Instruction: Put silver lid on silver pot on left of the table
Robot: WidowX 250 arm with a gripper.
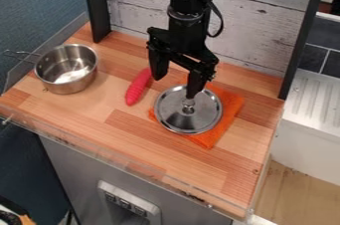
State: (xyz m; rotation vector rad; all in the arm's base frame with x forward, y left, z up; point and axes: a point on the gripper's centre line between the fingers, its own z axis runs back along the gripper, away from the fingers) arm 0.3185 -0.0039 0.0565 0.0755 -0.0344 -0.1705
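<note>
A: Lid (174,120): one, silver, round, polished, with dark and pale reflections and a centre knob (189,108). Lies on the orange cloth (229,111), in the table's (100,105) right half.

B: Pot (70,84)?

A: One, silver, round, deep, uncovered, bright patch inside. Stands upright by the table's left edge, well apart from the lid; wire handle (21,55) extends past that edge.

B: Gripper (175,87)?

A: Above the lid; jaws spread apart, nothing grasped. One red ridged item (136,89) between pot and lid.

B: Obscured parts?

A: Cloth, largely under the lid. Knob top, overlapped by one jaw; contact, cannot tell. Handle's outer end, faint. Arm (189,0), cut off above.
</note>
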